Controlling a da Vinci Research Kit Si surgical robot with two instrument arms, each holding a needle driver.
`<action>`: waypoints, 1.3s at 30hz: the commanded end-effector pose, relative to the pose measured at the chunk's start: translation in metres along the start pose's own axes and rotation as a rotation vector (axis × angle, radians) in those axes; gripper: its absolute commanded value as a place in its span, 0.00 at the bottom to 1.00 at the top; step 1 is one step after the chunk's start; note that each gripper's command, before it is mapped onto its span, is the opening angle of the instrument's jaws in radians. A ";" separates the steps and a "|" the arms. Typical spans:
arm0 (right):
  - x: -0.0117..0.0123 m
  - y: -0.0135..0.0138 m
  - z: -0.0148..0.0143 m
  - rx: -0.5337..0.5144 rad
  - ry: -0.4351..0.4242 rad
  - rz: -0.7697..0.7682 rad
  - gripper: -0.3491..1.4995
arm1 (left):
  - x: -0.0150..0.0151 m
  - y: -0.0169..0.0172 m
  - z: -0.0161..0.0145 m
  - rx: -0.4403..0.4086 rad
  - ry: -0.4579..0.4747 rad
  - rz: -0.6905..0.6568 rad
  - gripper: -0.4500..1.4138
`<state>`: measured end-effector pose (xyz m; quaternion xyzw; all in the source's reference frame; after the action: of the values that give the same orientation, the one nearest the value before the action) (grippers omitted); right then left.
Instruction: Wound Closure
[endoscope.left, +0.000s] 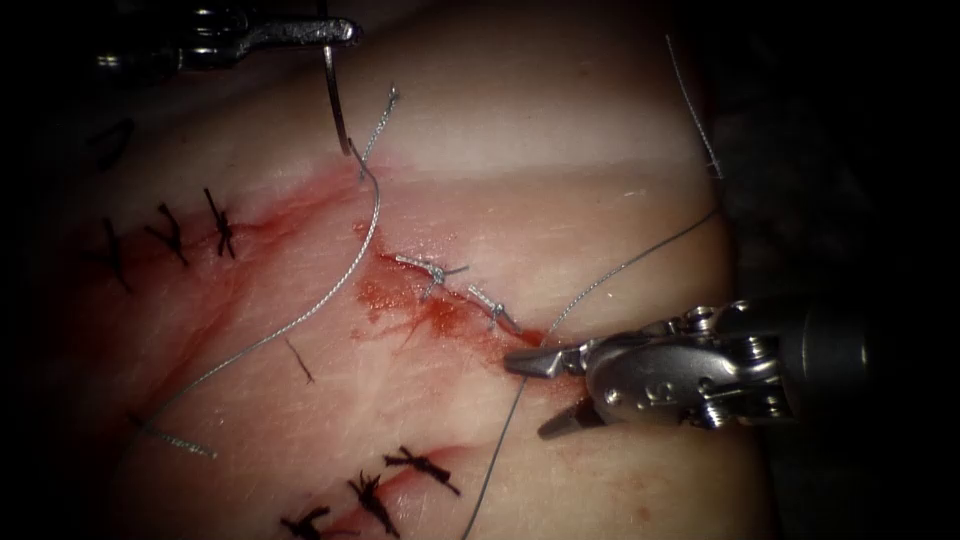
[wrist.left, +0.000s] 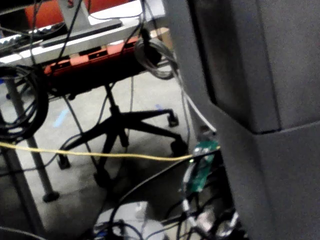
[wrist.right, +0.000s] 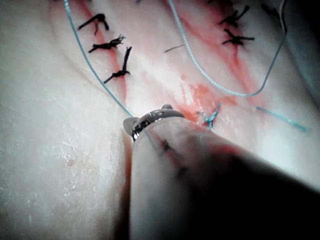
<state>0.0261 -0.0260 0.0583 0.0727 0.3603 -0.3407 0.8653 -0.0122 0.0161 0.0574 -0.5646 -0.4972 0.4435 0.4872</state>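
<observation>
The left tool (endoscope.left: 340, 33) at 11 o'clock grips the curved needle (endoscope.left: 336, 100) by its upper end, clear of the tissue (endoscope.left: 600, 120). At 4 o'clock, the right tool (endoscope.left: 545, 395) gapes wide, empty, straddling the thread (endoscope.left: 330, 295) beside the cut (endoscope.left: 440, 300), likely for access.

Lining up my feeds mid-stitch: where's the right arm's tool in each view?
Endoscope: right tool, lower right, jaws open at the cut's right end.
Right wrist: right tool close up, tip by the cut.
Left wrist: a chair, off the bench.
Shared landmark: knotted stitch beside its tip.
</observation>
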 end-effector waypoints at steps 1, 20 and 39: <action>0.0005 0.0005 0.0012 0.011 -0.018 -0.022 0.52 | 0.0000 -0.0006 0.0004 -0.001 0.000 0.000 0.00; 0.0018 -0.0003 0.0029 0.027 -0.085 0.148 0.00 | -0.0001 -0.0005 0.0005 -0.002 0.000 0.000 0.00; 0.0162 0.0009 0.0014 -0.023 0.361 0.452 0.00 | -0.0002 -0.0006 0.0006 0.004 -0.003 0.001 0.00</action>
<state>0.0349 -0.0342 0.0481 0.2036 0.4867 -0.1171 0.8414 -0.0123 0.0160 0.0574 -0.5632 -0.4970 0.4453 0.4873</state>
